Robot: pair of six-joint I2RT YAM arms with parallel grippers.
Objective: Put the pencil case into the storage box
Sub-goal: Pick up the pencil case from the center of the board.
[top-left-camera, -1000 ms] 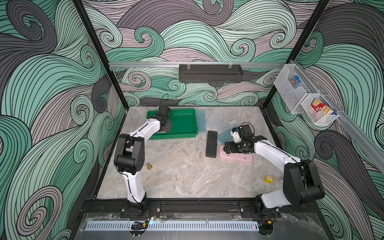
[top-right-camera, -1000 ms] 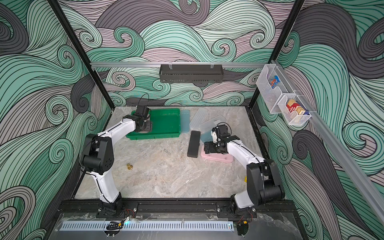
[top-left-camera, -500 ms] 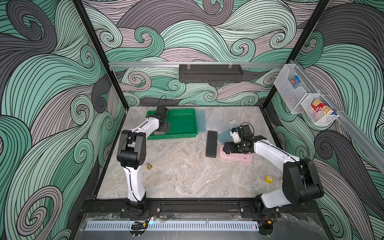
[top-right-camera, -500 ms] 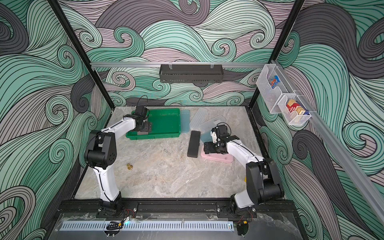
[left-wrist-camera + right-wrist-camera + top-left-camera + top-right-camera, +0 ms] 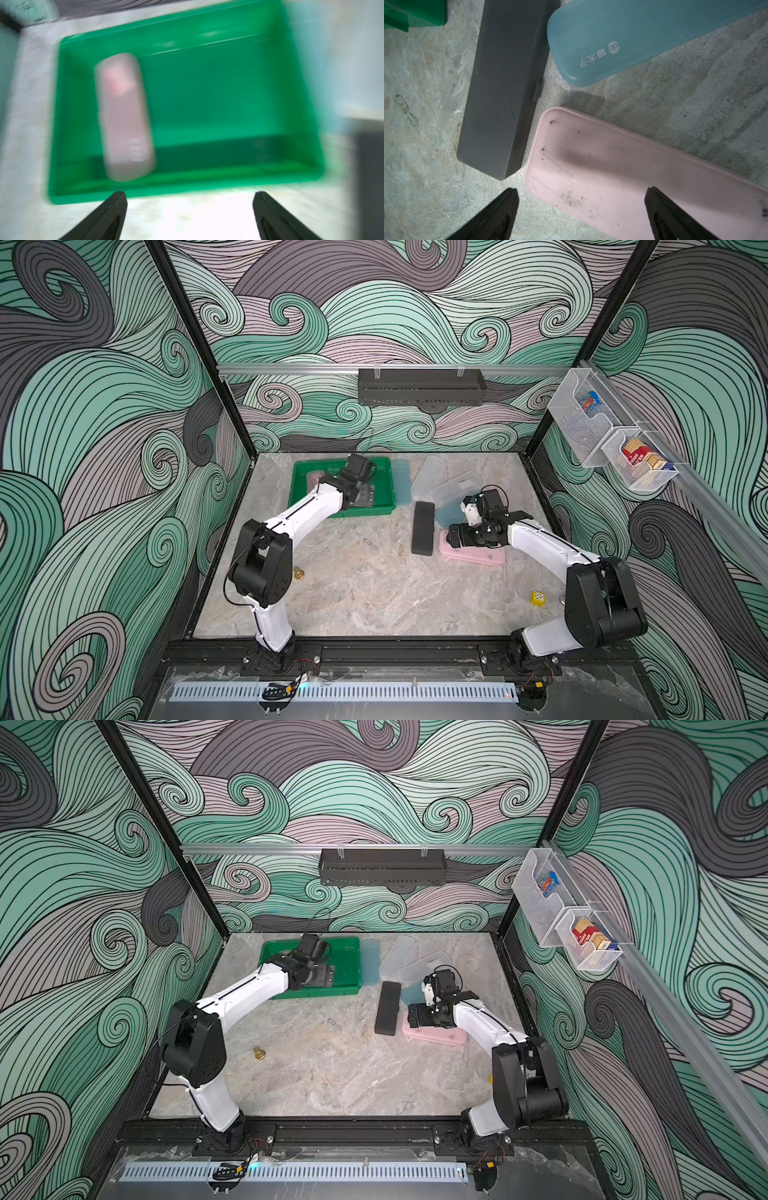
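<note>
Visibly, one storage box (image 5: 218,99) holds one pencil case (image 5: 124,116).

R gripper (image 5: 581,193) jaws spread wide, nothing btwn them: one finger (image 5: 500,212) over bare marble table (image 5: 425,104), the other over a scuffed pink pencil case (image 5: 623,166). Dark grey pencil case (image 5: 502,87) lies flat just beside the pink one's end, narrow gap btwn. Blue translucent pencil case (image 5: 623,37) w/ white print ends right at the grey one's long side; a corner of the green storage box (image 5: 421,12) shows on the grey one's far side.
</note>
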